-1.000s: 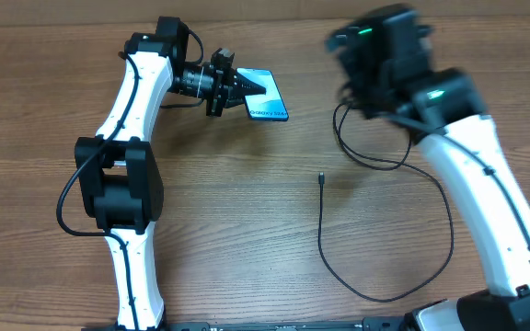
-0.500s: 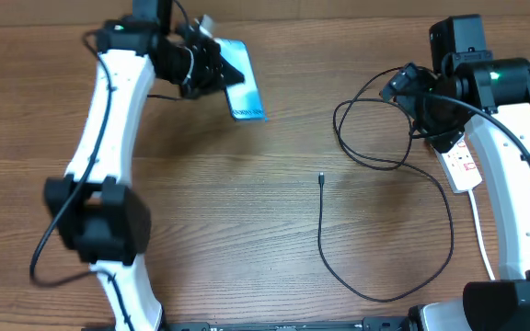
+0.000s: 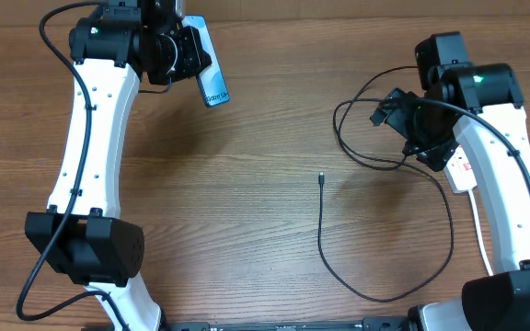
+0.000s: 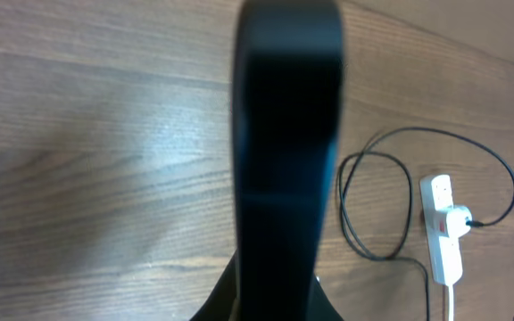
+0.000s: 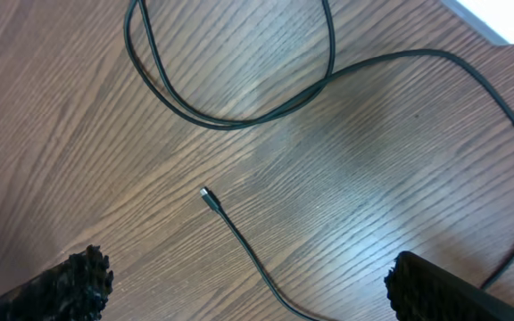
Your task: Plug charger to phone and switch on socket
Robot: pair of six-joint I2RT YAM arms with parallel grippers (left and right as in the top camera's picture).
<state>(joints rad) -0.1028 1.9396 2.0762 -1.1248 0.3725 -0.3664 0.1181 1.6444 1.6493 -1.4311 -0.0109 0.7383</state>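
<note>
The left gripper (image 3: 191,57) is closed narrow on the middle of one long side of the slim rectangular black-edged smartphone with a bright blue-white screen (image 3: 212,81). It appears to hold the phone tilted and clear of the brown wood-grain table (image 3: 247,248). In the left wrist view the phone (image 4: 286,152) is a dark, blurred bar rising from between the fingers, so its charging port cannot be made out.

The right gripper (image 3: 396,112) is spread wide and holds nothing. It hovers over the loops of the long thin black charger cable (image 3: 451,230). Below it, the cable's small connector tip (image 5: 205,193) lies flat on the wood between the two open fingers, touching neither. The white elongated power strip with red switches (image 3: 461,170) lies just beside this gripper, partly hidden under its arm, and well apart from the left gripper.

Several things could go wrong from here:
- The phone is pinched at the middle of one long side only, so it could pivot or slip when the connector presses against it.
- The tip is thin and flat on the table, so the fingers may scrape the wood or close on the cable behind the tip, leaving it floppy and badly aimed.
- The slack loops near the right arm could snag and tug the cable, or drag the power strip.
- A small red switch is easy to miss.
</note>
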